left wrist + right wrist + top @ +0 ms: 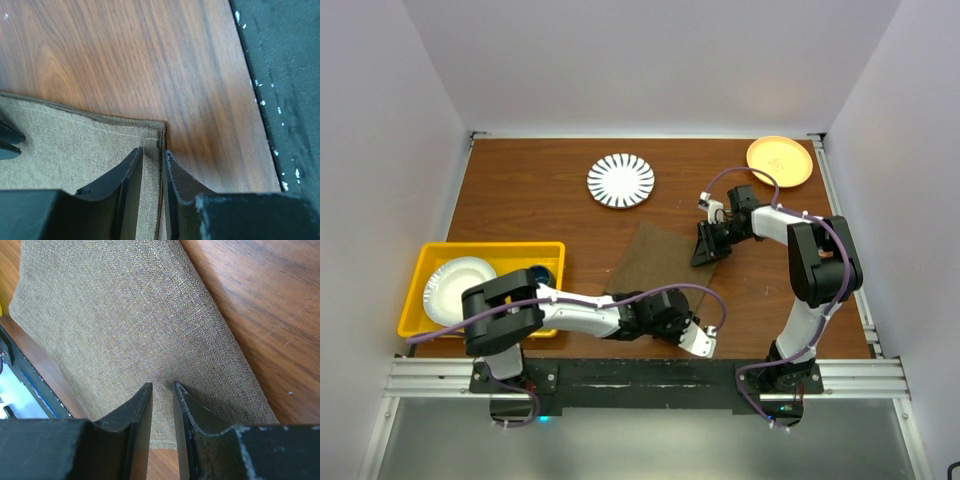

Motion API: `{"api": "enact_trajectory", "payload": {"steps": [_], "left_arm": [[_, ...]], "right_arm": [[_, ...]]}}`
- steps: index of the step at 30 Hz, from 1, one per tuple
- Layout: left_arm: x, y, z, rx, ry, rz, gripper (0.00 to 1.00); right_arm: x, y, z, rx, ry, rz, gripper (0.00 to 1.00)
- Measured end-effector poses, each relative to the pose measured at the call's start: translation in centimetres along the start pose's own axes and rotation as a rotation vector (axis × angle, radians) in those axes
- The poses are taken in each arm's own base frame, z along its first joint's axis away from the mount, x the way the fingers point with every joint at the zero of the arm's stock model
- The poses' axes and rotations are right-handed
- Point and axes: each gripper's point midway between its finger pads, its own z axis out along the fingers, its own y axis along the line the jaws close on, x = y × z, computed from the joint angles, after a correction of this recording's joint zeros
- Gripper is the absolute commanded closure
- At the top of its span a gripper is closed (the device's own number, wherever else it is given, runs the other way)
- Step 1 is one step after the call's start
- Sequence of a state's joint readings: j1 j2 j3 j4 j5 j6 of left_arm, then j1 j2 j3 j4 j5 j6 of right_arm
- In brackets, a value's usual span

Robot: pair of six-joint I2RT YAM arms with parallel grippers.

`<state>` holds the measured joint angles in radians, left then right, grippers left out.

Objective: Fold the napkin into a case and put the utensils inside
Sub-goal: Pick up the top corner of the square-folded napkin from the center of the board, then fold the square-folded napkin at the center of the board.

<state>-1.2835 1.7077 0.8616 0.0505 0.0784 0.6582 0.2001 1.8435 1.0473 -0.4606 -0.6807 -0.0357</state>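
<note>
A yellow bin (425,262) sits at the left of the desk (540,190). The left hand (152,152), jaws narrow, straddles the hem at a corner of the olive-brown napkin (655,262), which lies mid-desk; whether it is pinching the cloth cannot be told. The right hand (162,387), nearly closed, is low over the cloth near the napkin's right edge. An orange plate (779,161) sits far right.

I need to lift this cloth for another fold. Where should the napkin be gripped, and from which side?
Take the napkin by its hemmed corner, where the left gripper stands, coming down from above and straddling the edge. It lies flat on the table, so probably only a hem or corner gives a thin lip to pinch; the middle gives none.
</note>
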Motion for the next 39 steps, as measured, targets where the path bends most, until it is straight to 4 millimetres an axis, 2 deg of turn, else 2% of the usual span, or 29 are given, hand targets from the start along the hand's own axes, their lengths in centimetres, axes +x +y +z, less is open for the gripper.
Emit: {"api": "enact_trajectory", "payload": {"steps": [6, 19, 25, 28, 35, 39], "left_arm": [[0.9, 0.4, 0.2, -0.002, 0.016, -0.017, 0.78], [1.1, 1.2, -0.4, -0.009, 0.007, -0.052, 1.0], [1.4, 1.9, -0.8, -0.008, -0.003, -0.085, 1.0], [1.7, 2.7, -1.1, -0.008, -0.009, -0.126, 1.0], [2.5, 5.9, -2.1, -0.023, -0.049, -0.269, 1.0], [3.7, 7.4, -2.9, -0.027, -0.064, -0.359, 1.0]], "right_arm": [[0.0, 0.0, 0.0, -0.002, 0.0, -0.003, 0.72], [0.0, 0.0, 0.0, -0.003, 0.0, -0.003, 0.71], [0.0, 0.0, 0.0, -0.003, 0.002, -0.005, 0.71], [0.1, 0.0, 0.0, -0.003, 0.002, -0.006, 0.71], [0.1, 0.0, 0.0, -0.003, 0.004, -0.008, 0.71], [0.2, 0.1, -0.1, -0.003, 0.009, -0.007, 0.71]]}}
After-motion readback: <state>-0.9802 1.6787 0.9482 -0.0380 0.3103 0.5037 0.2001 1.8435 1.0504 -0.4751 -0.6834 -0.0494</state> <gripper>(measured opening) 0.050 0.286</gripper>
